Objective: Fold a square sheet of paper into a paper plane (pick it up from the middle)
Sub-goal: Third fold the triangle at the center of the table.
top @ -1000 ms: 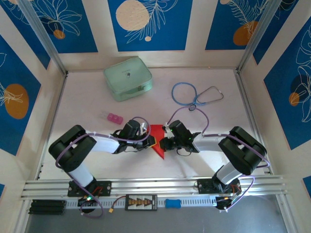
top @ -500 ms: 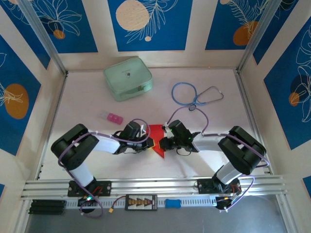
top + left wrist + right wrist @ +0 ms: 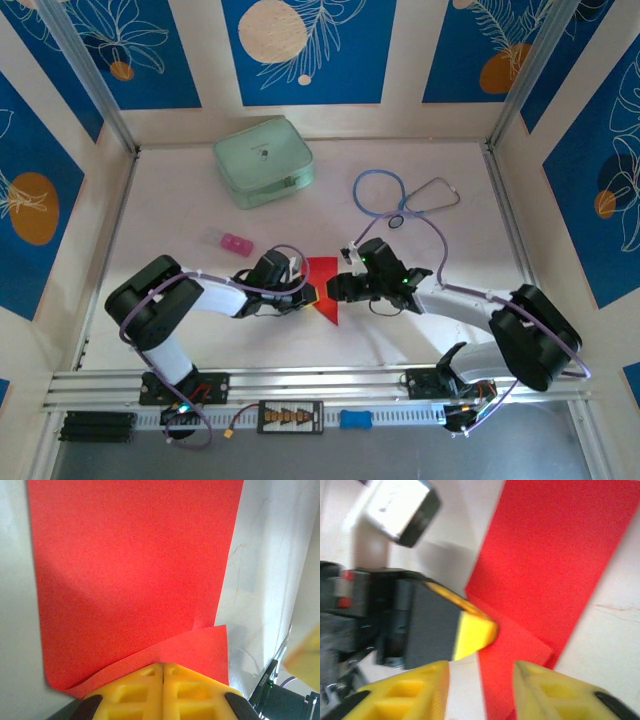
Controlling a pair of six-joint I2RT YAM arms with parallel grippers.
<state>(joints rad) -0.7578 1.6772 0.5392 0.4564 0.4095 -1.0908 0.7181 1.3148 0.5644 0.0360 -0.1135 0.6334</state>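
Observation:
The red sheet of paper (image 3: 322, 272) lies folded on the white table between both grippers, with a pointed end toward the near edge. In the left wrist view it (image 3: 135, 570) shows a long flat panel and a small folded flap by the fingertips. My left gripper (image 3: 311, 292) (image 3: 163, 666) is shut, its tips pressed against that flap's edge. My right gripper (image 3: 336, 289) (image 3: 480, 680) is open just right of the paper, and the red paper (image 3: 555, 555) reaches under its gap. A yellow fingertip of the left gripper (image 3: 476, 631) touches the flap.
A pale green case (image 3: 263, 162) sits at the back left. A blue and grey stethoscope (image 3: 400, 195) lies at the back right. A small pink object (image 3: 237, 244) rests just behind the left arm. Aluminium rails (image 3: 320, 385) run along the near edge.
My right gripper has opened and let go of the paper, and the right arm's elbow has swung out to the right. The left gripper and the paper have stayed put.

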